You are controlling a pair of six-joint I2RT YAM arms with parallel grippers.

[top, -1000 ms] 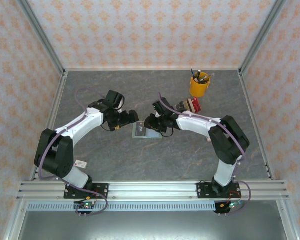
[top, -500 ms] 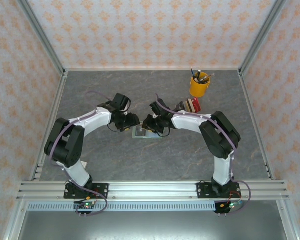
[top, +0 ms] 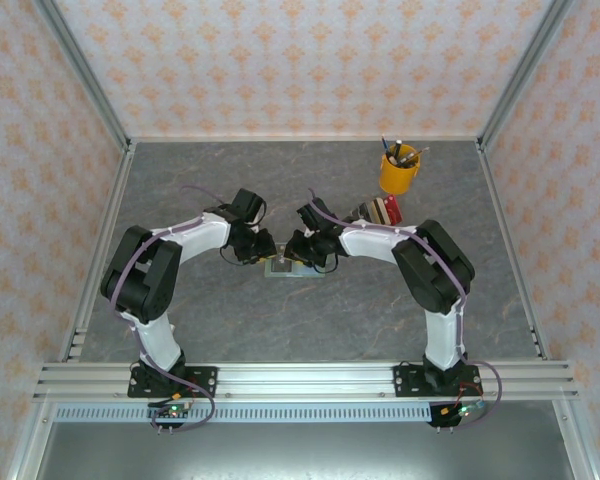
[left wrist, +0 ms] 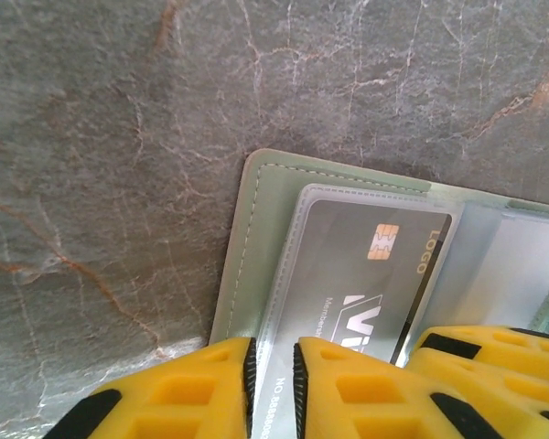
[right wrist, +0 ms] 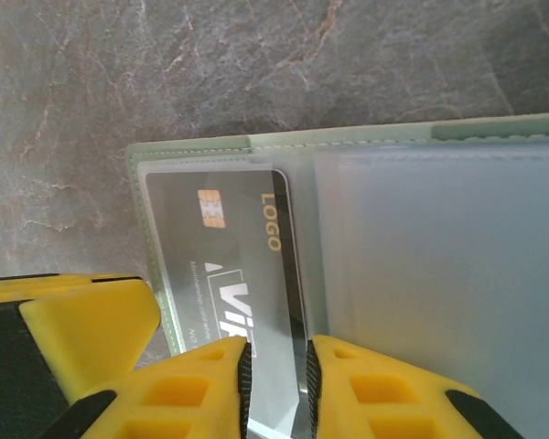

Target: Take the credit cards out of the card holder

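The card holder (top: pixel 286 268) lies open on the grey table, pale green with clear pockets (right wrist: pixel 421 274). One credit card (left wrist: pixel 366 274), dark grey with a gold chip and "LOGO", sits in its left pocket (right wrist: pixel 215 247). My left gripper (left wrist: pixel 273 352) has its jaws nearly together over the left seam of that pocket on the card holder (left wrist: pixel 256 229). My right gripper (right wrist: pixel 277 357) is slightly open over the card's right edge. Both grippers meet over the wallet, left gripper (top: pixel 265 252) and right gripper (top: pixel 298 255). The right one's yellow fingers (left wrist: pixel 494 352) sit beside the left one's.
A yellow cup of pens (top: pixel 399 172) stands at the back right. A clear rack with red and brown items (top: pixel 378 211) is just behind the right arm. Metal frame posts and patterned walls bound the table.
The left arm has swung in onto the wallet's left side and its jaws have gone from wide open to nearly together. The right jaws have narrowed a little on the card.
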